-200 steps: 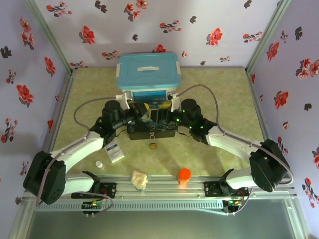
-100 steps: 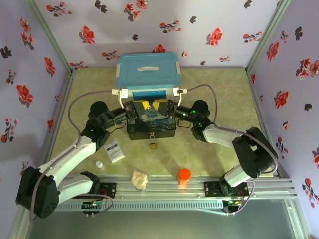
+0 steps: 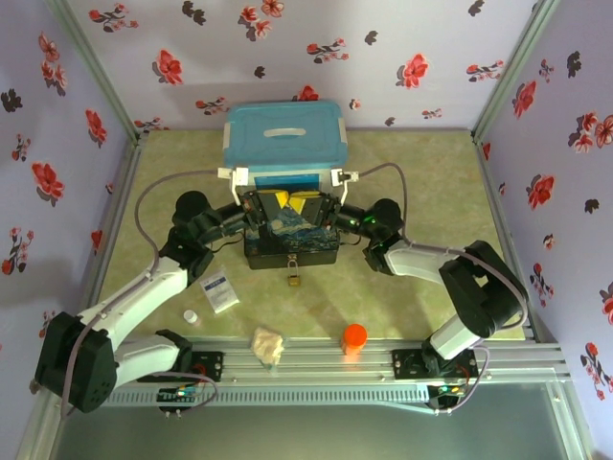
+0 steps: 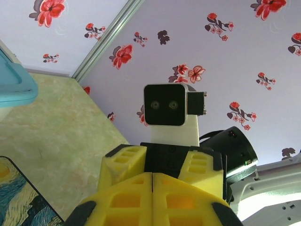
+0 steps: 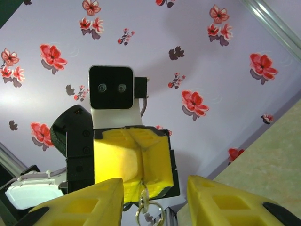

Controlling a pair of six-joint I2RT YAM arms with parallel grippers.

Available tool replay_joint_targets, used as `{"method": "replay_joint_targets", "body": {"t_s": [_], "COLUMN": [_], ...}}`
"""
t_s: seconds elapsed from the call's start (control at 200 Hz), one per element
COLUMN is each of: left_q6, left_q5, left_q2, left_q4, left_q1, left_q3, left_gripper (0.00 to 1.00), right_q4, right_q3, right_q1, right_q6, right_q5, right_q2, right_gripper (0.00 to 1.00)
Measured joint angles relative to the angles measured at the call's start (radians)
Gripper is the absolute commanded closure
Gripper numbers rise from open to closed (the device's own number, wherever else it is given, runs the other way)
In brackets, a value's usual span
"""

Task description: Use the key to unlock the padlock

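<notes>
we saw the left gripper [image 5: 138, 165] pinching the key [image 5: 143, 200] at lower centre, right gripper [image 4: 162, 162] partly open, padlock [image 3: 294, 279] just below mid-frame

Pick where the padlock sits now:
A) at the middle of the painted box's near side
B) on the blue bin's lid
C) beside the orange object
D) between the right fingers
A: the padlock sits against the middle of the near side of the painted box.

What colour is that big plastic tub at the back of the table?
The tub is turquoise blue, seen best in the top external view.
</notes>
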Motion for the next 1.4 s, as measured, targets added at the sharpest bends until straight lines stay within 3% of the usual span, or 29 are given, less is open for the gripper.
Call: {"method": "replay_joint_targets", "body": {"t_s": [0.1, 0.305, 0.705, 0.88, 1.225, 1.4], "left_q6": [0.001, 0.006, 0.027, 0.036, 0.039, 0.039], "left_q5": [0.000, 0.000, 0.003, 0.003, -0.001, 0.000], "left_q2": [0.000, 0.000, -0.010, -0.021, -0.021, -0.021], "left_q4": [-0.004, -0.011, -0.036, -0.064, -0.078, -0.084], "left_q1": [0.000, 0.000, 0.000, 0.000, 0.002, 0.002], "left_q3": [0.006, 0.021, 0.021, 0.021, 0.021, 0.021], "left_gripper": [1.00, 1.00, 1.00, 1.00, 1.00, 0.99], "right_q4": [-0.002, -0.010, 0.018, 0.029, 0.050, 0.053], "right_q3": [0.000, 0.000, -0.010, -0.013, -0.016, -0.039], "right_q1": [0.011, 0.035, 0.036, 0.036, 0.040, 0.041], "right_q6": [-0.007, -0.035, -0.045, -0.044, -0.043, -0.045], "right_q5": [0.000, 0.002, 0.060, 0.065, 0.066, 0.083], "right_q2": [0.000, 0.001, 0.015, 0.015, 0.014, 0.002], "right_gripper": [0.63, 0.74, 0.69, 0.72, 1.00, 1.00]}}
